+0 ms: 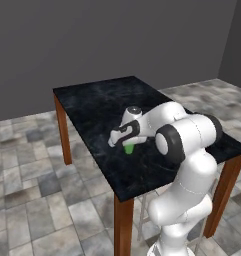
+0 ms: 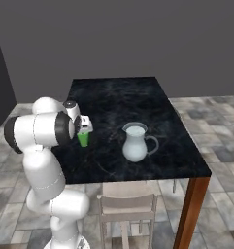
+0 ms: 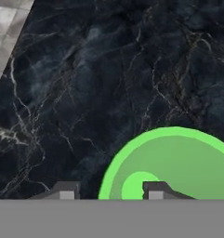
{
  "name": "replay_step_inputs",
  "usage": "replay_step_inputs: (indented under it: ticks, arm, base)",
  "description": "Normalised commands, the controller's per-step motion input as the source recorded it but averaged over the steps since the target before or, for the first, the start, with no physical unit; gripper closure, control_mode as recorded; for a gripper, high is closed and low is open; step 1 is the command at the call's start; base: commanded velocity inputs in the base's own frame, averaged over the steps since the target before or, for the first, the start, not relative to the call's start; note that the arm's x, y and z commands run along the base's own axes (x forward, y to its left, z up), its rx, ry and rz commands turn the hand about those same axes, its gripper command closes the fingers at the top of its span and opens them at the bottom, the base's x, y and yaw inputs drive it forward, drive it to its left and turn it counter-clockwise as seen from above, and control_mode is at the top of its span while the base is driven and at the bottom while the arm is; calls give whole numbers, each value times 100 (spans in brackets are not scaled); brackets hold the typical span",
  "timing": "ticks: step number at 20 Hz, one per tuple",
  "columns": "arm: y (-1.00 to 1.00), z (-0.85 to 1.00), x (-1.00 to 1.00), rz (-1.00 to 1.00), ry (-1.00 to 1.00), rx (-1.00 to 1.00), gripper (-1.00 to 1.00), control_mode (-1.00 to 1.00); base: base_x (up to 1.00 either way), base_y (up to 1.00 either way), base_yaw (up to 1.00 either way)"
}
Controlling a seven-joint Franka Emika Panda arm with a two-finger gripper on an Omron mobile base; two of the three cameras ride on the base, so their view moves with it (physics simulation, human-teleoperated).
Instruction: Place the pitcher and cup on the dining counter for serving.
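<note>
While its hand (image 3: 108,190) stands open astride the rim, tapered green cup (image 2: 83,139), round-bellied translucent pitcher (image 2: 135,143), black marbled dining counter (image 2: 118,97).

A rendered dining room: black marbled surface (image 2: 113,97) on wooden legs, a pale chair (image 2: 126,206) tucked at its near edge, stone-tiled floor (image 1: 32,190), grey walls (image 1: 92,35).

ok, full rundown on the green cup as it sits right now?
The cup is small, bright green, handleless and tapered, with a plain matte look. It stands upright and open on the black marbled dining counter, near the edge closest to the robot, apart from the pitcher. The hand view looks down into it: lighter rim, paler round floor, nothing inside. The claw sits directly over it, one fingertip inside the rim, one outside; contact with the wall can't be judged.
</note>
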Motion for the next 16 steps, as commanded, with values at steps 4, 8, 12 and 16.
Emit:
replay_step_inputs:
  ticks: [4, 8, 12, 16]
  arm:
    - [2, 25, -2, 0, 0, 0, -100, -100]
    - [0, 78, -16, 0, -5, 0, -100, -100]
    - [0, 100, -43, 0, -10, 0, -100, -100]
    - [0, 99, -59, 0, -7, 0, -100, -100]
  base:
    - [0, 0, 0]
    - [0, 0, 0]
    - [0, 0, 0]
    - [0, 0, 0]
